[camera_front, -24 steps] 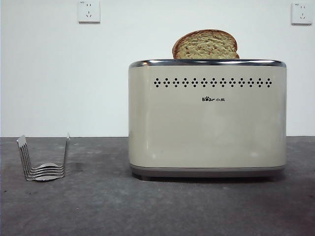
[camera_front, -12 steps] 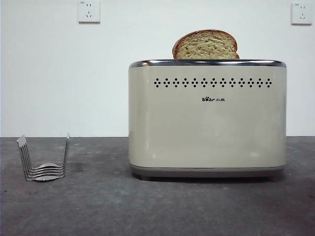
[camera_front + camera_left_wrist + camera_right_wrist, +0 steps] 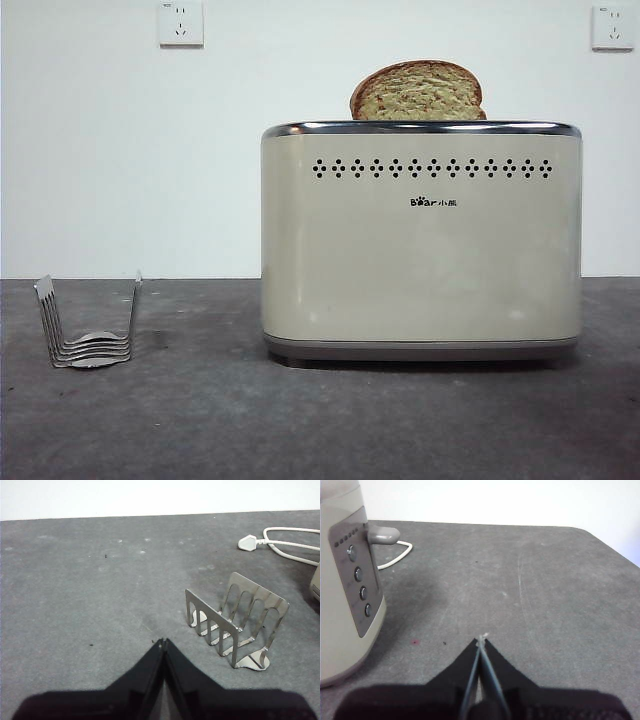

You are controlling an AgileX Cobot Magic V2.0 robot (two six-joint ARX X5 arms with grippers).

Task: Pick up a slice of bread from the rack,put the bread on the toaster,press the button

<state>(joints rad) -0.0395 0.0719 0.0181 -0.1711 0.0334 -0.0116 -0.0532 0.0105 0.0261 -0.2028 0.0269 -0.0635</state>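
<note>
The slice of bread point(image 3: 418, 91) stands upright in the top of the cream toaster point(image 3: 420, 240), its rounded brown-crusted top showing above the chrome rim. The silver wire rack point(image 3: 88, 322) stands empty on the table, left of the toaster; it also shows in the left wrist view point(image 3: 235, 621). My left gripper point(image 3: 163, 641) is shut and empty, above the table near the rack. My right gripper point(image 3: 481, 640) is shut and empty, beside the toaster's end panel point(image 3: 357, 580) with its grey lever point(image 3: 382, 533) and round buttons. Neither gripper shows in the front view.
A white plug and cord point(image 3: 280, 542) lie on the table beyond the rack. A white cord point(image 3: 395, 557) runs behind the toaster. Two wall sockets point(image 3: 180, 22) sit on the white wall. The table's corner edge point(image 3: 612, 545) is near the right arm.
</note>
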